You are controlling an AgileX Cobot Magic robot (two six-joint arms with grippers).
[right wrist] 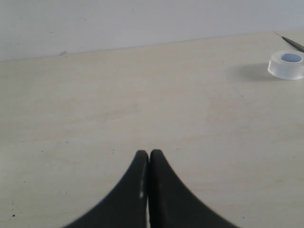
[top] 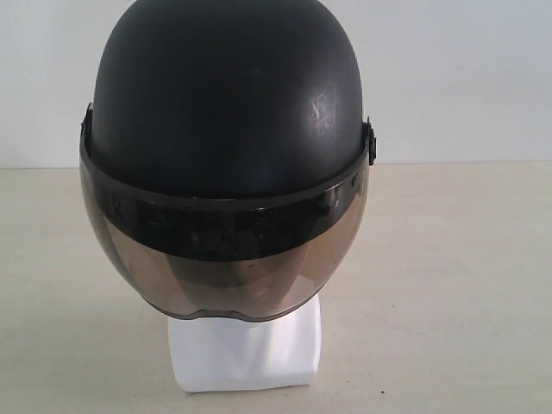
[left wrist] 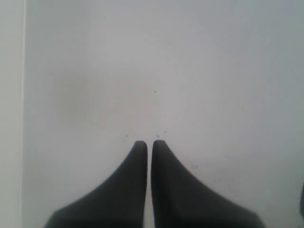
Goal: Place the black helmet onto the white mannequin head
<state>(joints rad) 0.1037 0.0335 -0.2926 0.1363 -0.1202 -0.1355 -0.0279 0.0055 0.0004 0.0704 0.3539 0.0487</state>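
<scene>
The black helmet (top: 226, 95) sits upright on the white mannequin head, its smoky visor (top: 228, 259) down over the face. Only the white neck and squarish base (top: 246, 349) show below the visor. Neither gripper appears in the exterior view. In the left wrist view my left gripper (left wrist: 149, 142) is shut, its dark fingers almost touching, with nothing between them and only a pale wall ahead. In the right wrist view my right gripper (right wrist: 149, 153) is shut and empty above the light wooden tabletop (right wrist: 142, 95). The helmet and head are out of both wrist views.
A clear roll of tape (right wrist: 286, 64) lies on the table at the far edge of the right wrist view, with a thin dark object (right wrist: 293, 43) beside it. A plain white wall (top: 448, 78) stands behind the table.
</scene>
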